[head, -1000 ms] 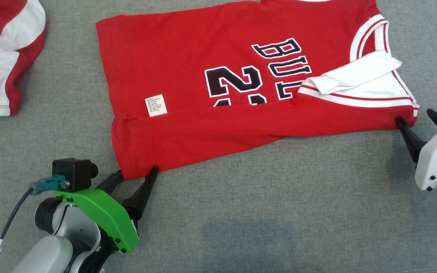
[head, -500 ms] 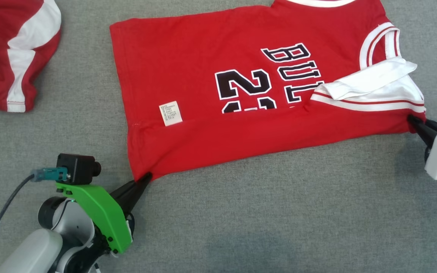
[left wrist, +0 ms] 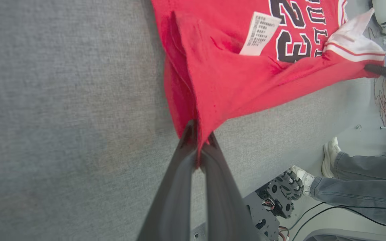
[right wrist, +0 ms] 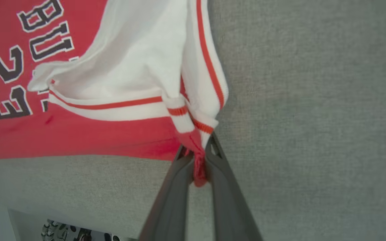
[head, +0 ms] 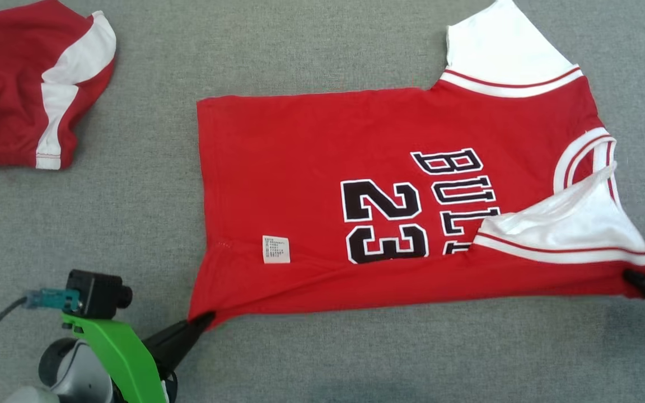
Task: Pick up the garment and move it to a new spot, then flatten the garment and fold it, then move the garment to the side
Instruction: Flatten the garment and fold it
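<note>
While the red jersey (head: 322, 145) lies spread on the grey cloth surface (head: 356, 347), the left gripper (head: 205, 321) is clamped on its near hem corner and the right gripper (head: 630, 276) on its near sleeve corner — likely to pull that edge taut for folding.

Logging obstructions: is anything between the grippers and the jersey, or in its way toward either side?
Nothing separates them: left gripper and right gripper are each shut on a near corner of the jersey. A second red-and-white garment lies apart at the far left, possibly blocking that side.
</note>
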Available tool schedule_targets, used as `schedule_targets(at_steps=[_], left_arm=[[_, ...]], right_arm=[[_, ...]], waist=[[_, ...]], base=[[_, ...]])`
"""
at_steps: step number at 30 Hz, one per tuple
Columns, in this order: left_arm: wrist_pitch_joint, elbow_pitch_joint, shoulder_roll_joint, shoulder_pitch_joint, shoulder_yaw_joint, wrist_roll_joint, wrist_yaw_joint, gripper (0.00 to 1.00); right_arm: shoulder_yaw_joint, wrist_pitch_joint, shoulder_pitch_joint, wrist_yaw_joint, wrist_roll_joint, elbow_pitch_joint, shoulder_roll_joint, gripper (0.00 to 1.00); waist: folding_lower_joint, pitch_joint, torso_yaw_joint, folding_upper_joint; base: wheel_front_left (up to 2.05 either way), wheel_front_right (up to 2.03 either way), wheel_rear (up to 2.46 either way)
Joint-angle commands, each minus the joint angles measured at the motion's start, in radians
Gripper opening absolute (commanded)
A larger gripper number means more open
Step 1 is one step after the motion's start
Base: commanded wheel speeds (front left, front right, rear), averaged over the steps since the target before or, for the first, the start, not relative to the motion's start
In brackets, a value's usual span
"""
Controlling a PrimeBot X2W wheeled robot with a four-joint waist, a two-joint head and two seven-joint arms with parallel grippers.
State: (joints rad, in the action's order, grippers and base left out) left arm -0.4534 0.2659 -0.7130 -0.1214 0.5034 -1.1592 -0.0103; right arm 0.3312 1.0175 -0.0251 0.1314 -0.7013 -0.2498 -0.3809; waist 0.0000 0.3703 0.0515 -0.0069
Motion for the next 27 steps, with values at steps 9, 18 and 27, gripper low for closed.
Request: schedule_targets(at_steps=[9, 18, 27], left_arm=[[0.058, -0.048, 0.07, 0.066, 0.071, 0.065, -0.009, 1.0], [0.056, 0.008, -0.024, -0.035, 0.001, 0.15, -0.062, 1.0], [-0.01, -0.053, 0.033, -0.376, 0.004, 0.255, -0.05, 1.0]], right_arm=[[-0.046, -0.134, 0.101, -0.001, 0.078, 0.005, 0.019, 1.0], [-0.036, -0.106, -0.063, -0.001, 0.054, -0.086, -0.057, 1.0], [-0.16, -0.109, -0.519, -0.001, 0.18, 0.056, -0.102, 1.0]], waist=[[0.0, 0.055, 0.001, 0.0069], [0.0, 0.072, 0.018, 0.0069], [0.0, 0.182, 0.05, 0.0069]], base=[[0.0, 0.0, 0.0], [0.0, 0.0, 0.0], [0.0, 0.0, 0.0]])
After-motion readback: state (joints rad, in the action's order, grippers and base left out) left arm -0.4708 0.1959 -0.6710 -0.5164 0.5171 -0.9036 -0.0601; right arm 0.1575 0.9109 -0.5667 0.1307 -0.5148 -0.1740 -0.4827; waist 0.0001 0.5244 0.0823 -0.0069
